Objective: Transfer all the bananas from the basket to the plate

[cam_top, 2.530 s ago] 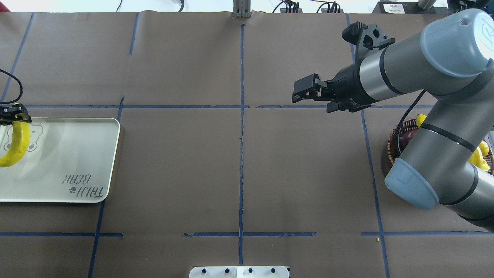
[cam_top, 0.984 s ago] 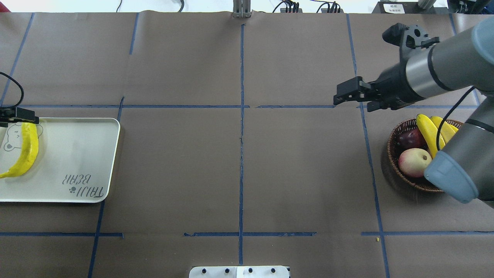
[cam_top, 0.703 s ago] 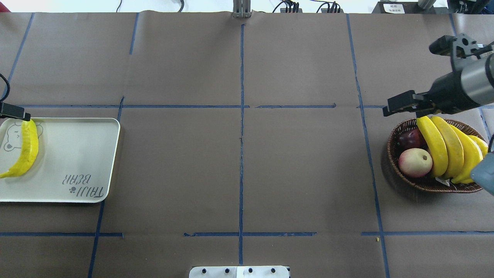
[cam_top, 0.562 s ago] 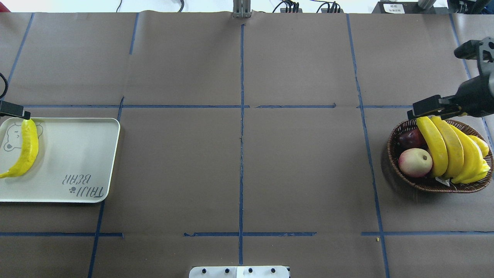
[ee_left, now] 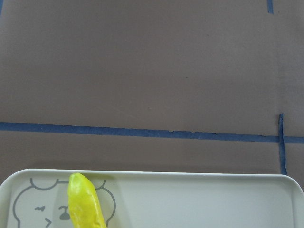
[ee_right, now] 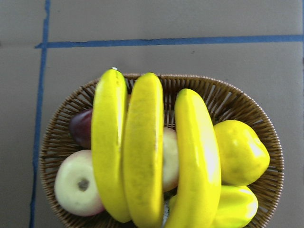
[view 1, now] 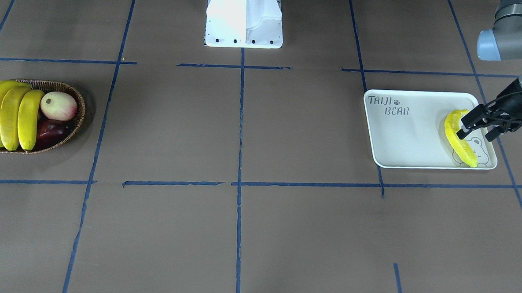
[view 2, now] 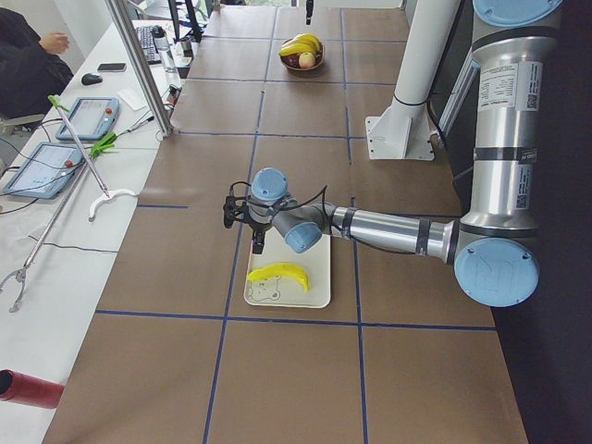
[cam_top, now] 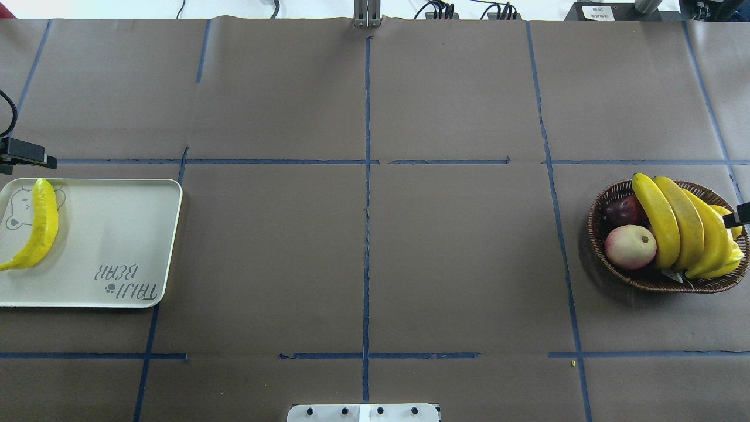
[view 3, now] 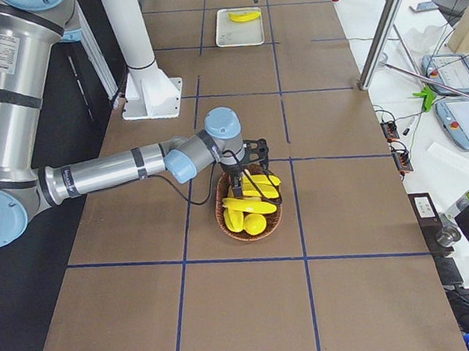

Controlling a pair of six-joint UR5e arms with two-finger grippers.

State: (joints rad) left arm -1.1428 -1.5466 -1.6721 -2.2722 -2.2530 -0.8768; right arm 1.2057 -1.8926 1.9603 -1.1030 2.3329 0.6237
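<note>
One yellow banana (cam_top: 41,225) lies loose on the white plate (cam_top: 117,234), over the bear drawing; it also shows in the front view (view 1: 457,139) and the left wrist view (ee_left: 85,204). My left gripper (view 1: 480,127) hangs open just above that banana's far end, holding nothing. Three bananas (cam_top: 682,223) lie side by side across the wicker basket (cam_top: 593,234), also in the right wrist view (ee_right: 142,152). My right gripper (cam_top: 737,218) is over the basket at the view's edge. Only a sliver of it shows, but it is open.
A pink-white peach (cam_top: 630,246), a dark red mango (cam_top: 622,210) and a rounded yellow fruit (ee_right: 240,152) share the basket with the bananas. The robot's white base (view 1: 244,18) stands at the table's middle edge. Blue tape lines cross the brown table.
My right arm swung from mid-table to the right, over the basket and mostly out of the overhead view. My left gripper let go of the banana, which now lies flat on the plate, and drew back.
</note>
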